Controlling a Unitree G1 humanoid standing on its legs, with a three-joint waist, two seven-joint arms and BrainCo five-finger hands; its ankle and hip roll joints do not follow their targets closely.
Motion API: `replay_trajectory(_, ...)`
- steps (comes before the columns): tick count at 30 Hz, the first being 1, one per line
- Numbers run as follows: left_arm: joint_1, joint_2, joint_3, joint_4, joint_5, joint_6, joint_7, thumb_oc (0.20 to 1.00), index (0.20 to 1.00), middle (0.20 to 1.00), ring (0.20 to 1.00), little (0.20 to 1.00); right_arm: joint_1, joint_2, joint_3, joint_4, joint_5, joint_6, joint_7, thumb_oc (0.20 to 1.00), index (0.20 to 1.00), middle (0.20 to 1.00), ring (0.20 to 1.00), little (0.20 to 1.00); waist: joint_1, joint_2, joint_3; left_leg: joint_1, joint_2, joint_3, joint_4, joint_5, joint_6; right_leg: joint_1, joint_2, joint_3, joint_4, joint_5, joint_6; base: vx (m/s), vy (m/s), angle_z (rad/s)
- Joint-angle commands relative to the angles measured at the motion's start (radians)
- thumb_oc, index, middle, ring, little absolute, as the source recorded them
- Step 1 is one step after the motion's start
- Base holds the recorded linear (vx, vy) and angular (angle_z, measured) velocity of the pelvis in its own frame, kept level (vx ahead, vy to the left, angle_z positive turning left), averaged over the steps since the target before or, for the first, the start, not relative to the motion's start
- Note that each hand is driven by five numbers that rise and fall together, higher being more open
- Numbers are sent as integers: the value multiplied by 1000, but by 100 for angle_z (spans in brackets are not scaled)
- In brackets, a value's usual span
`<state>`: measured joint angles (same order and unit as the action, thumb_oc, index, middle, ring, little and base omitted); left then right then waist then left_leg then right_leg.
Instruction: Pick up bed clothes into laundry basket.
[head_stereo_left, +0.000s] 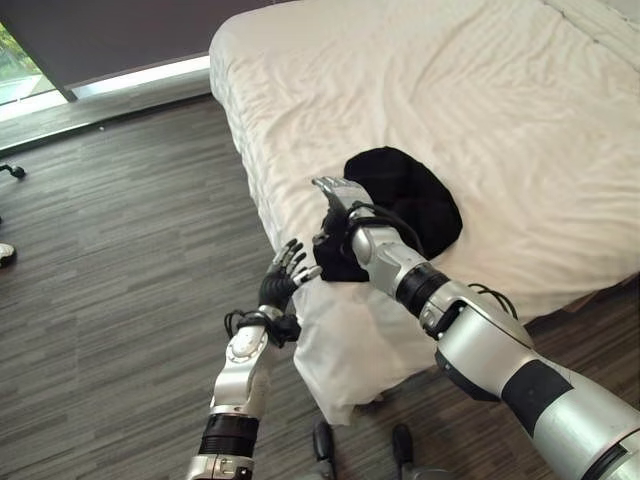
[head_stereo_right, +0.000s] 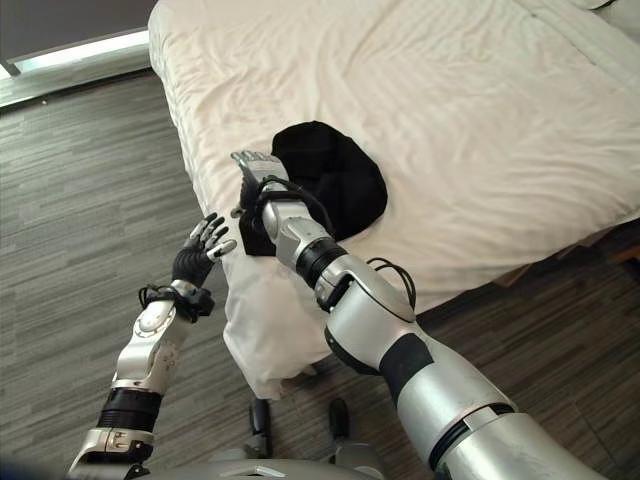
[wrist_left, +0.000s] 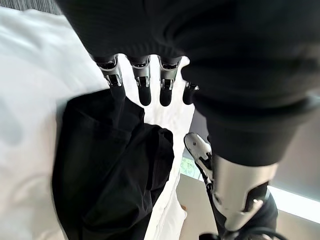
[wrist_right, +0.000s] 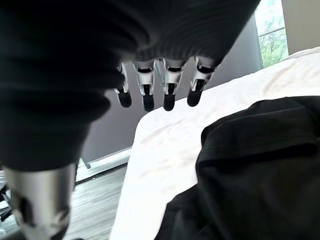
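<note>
right hand (head_stereo_left: 335, 200) hovers open over black garment (head_stereo_left: 410, 205) on bed (head_stereo_left: 520, 120).

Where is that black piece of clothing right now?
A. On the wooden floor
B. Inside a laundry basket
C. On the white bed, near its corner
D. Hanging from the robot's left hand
C: the black garment lies on the white bed near its corner, with the right hand over its edge, fingers straight, and the open left hand held off the bed's corner, apart from it.
</note>
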<state>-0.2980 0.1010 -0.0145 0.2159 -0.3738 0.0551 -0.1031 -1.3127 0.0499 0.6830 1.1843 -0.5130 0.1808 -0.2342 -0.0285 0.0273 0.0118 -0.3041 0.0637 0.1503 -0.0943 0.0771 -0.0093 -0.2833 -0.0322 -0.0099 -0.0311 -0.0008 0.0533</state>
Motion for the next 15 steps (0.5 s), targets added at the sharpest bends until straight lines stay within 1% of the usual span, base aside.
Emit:
replay_trajectory(1, -86, -8, 8, -6, -45, -21, -43, 1000, 1000, 1000, 1000, 1000, -172, 12, 4, 66, -21, -16, -44, 1000, 1000, 1000, 1000, 1000, -30, -35, 70, 47, 5, 3, 7, 12, -40, -13, -29, -26, -56, 106, -8, 8, -60, 20)
replay_trajectory(3, -116, -16, -14, 31, -29, -28, -26, 1000, 1000, 1000, 1000, 1000, -184, 6, -1, 61, -8, -24, -43, 1000, 1000, 1000, 1000, 1000, -33, -29, 77, 31, 3, 6, 7, 17, -39, -33, -30, -19, -56, 111, -6, -17, -39, 9)
replay_trajectory(4, -137, -11, -18, 54, -33, -30, -20, 1000, 1000, 1000, 1000, 1000, -187, 9, 4, 48, -12, -34, -43, 1000, 1000, 1000, 1000, 1000, -30, -20, 87, 13, -3, 7, 7, 20, -37, -52, -29, -8, -56, 115, -5, -36, -21, -7)
replay_trajectory(6, -150, -13, -24, 63, -34, -34, -19, 1000, 1000, 1000, 1000, 1000, -190, 12, 9, 38, -15, -38, -44, 1000, 1000, 1000, 1000, 1000, -27, -16, 93, 1, -7, 7, 7, 22, -35, -67, -30, -3, -56, 119, -4, -35, -24, -14)
replay_trajectory(7, -174, -13, -32, 58, -50, -44, -25, 1000, 1000, 1000, 1000, 1000, -185, 7, 6, 26, -15, -40, -46, 1000, 1000, 1000, 1000, 1000, -29, -6, 107, -15, -11, 9, 7, 25, -36, -90, -35, 2, -56, 125, -2, -55, -24, -9)
replay_trajectory(9, -203, -34, -57, 63, -68, -49, -24, 1000, 1000, 1000, 1000, 1000, -180, 8, 1, 20, -15, -40, -52, 1000, 1000, 1000, 1000, 1000, -31, 5, 112, -38, -17, 14, 7, 30, -36, -117, -39, 5, -56, 134, -2, -49, -29, -8)
replay_trajectory(11, -246, -59, -77, 72, -90, -60, -12, 1000, 1000, 1000, 1000, 1000, -174, 19, -1, 39, -9, -48, -72, 1000, 1000, 1000, 1000, 1000, -35, 23, 126, -68, -24, 15, 7, 37, -35, -151, -44, 5, -56, 146, 0, -36, -34, -2)
replay_trajectory(13, -255, -67, -82, 79, -88, -63, -6, 1000, 1000, 1000, 1000, 1000, -159, 31, -3, 49, -9, -48, -77, 1000, 1000, 1000, 1000, 1000, -36, 30, 127, -78, -26, 14, 7, 39, -34, -163, -46, 3, -56, 149, 1, -8, -4, 2)
replay_trajectory(14, -236, -84, -98, 65, -85, -68, -7, 1000, 1000, 1000, 1000, 1000, -123, 69, -19, 70, -1, -42, -90, 216, 216, 216, 216, 216, -34, 42, 133, -93, -29, 14, 7, 43, -34, -177, -52, 1, -56, 153, 5, -39, 2, 1)
replay_trajectory(15, -231, -92, -106, 54, -84, -69, -7, 1000, 1000, 1000, 1000, 1000, -103, 84, -39, 79, 13, -36, -102, 200, 200, 200, 200, 200, -33, 49, 138, -99, -30, 17, 7, 44, -34, -181, -56, 0, -56, 154, 6, -41, 20, 1)
